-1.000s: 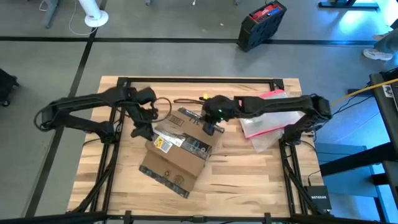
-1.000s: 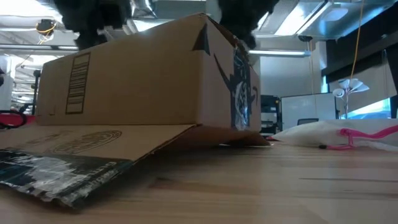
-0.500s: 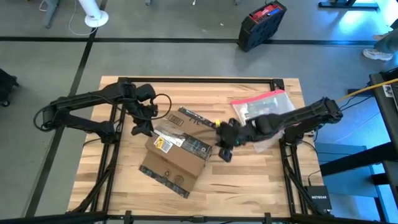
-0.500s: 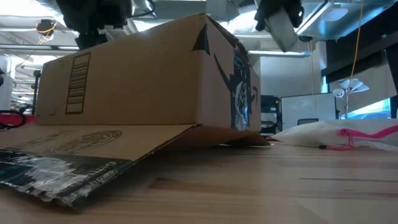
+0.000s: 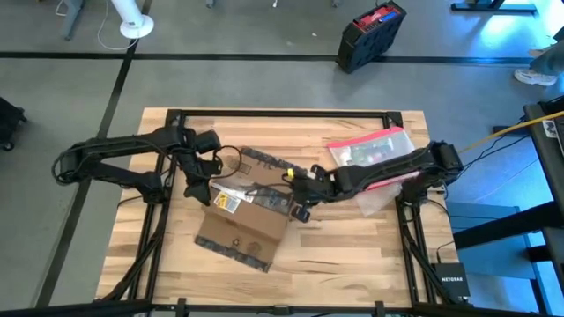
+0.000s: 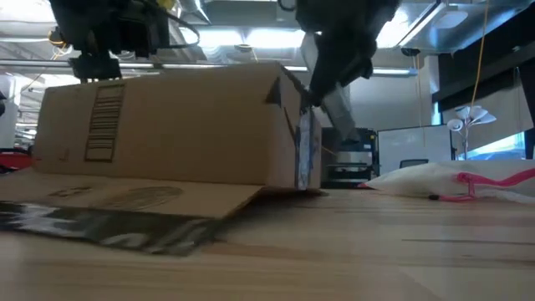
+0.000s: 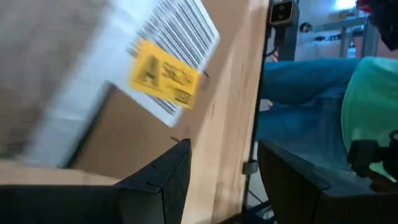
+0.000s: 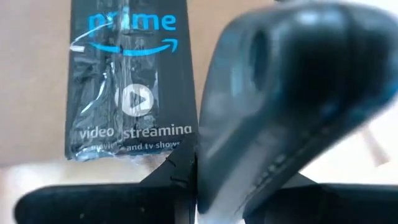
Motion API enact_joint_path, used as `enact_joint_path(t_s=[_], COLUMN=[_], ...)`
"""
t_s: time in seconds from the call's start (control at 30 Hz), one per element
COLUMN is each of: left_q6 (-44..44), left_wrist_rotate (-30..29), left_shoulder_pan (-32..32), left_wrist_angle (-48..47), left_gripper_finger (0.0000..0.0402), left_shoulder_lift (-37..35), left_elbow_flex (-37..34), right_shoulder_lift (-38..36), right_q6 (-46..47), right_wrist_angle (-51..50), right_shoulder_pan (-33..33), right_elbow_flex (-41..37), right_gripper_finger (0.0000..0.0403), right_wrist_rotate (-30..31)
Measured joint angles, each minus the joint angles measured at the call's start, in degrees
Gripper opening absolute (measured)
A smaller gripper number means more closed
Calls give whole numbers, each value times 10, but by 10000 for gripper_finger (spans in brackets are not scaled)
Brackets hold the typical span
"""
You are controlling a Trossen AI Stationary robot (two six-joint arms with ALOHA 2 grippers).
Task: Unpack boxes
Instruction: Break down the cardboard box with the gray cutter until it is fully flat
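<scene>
The brown cardboard box (image 5: 242, 231) lies mid-table on its bottom, with one flap (image 6: 109, 213) spread flat toward the near edge. Its white barcode label (image 7: 180, 31) faces up, and black printed tape (image 8: 127, 87) covers its right end. My left gripper (image 5: 196, 191) stands open at the box's far left corner. My right gripper (image 5: 300, 210) slants down at the taped right end. It is shut on a dark handle-like tool (image 8: 292, 106). My left gripper has one finger (image 7: 155, 180) over the box's left edge (image 7: 186, 140) and the other over bare table; whether it touches the box, I cannot tell. My right gripper pinches the dark tool's lower end (image 8: 208, 186) between its two fingers. Its tip is at the box's top right corner (image 6: 301, 100), coming from above and the right; the gripper hides the contact.
A clear pouch with a pink-red edge (image 5: 374, 151) lies at the table's far right, under my right arm. A black and red case (image 5: 370, 33) stands on the floor beyond the far edge. Bare wood shows along the near right.
My right gripper has swung from over the box's far side toward the right, then come down and back left onto the box's taped end. The box has slid and turned a little toward the table's left, and its top shows lower in the low view. My left gripper has sunk slightly.
</scene>
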Motion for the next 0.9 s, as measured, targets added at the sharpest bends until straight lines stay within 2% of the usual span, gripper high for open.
enact_joint_path(t_s=[0.23, 0.43, 0.53, 0.73, 0.9], left_q6=[-35, -72, -73, -3, 51], left_wrist_rotate=[1, 1, 1, -6, -89], left_shoulder_pan=[-43, -61, -62, -58, -58], left_wrist_angle=[29, 99, 96, 60, 59], left_gripper_finger=[175, 175, 175, 175, 175], left_shoulder_lift=[0, 0, 0, -7, -17], left_elbow_flex=[0, 0, 2, 32, 64], right_shoulder_lift=[0, 0, -1, -12, -27], right_q6=[-76, -103, -106, -113, -112], right_wrist_angle=[34, 63, 58, 36, 27], right_shoulder_pan=[-74, -119, -127, -126, -125], right_elbow_flex=[0, 0, 0, 0, 0], right_gripper_finger=[72, 72, 72, 72, 72], right_wrist_rotate=[-10, -14, -18, -18, -19])
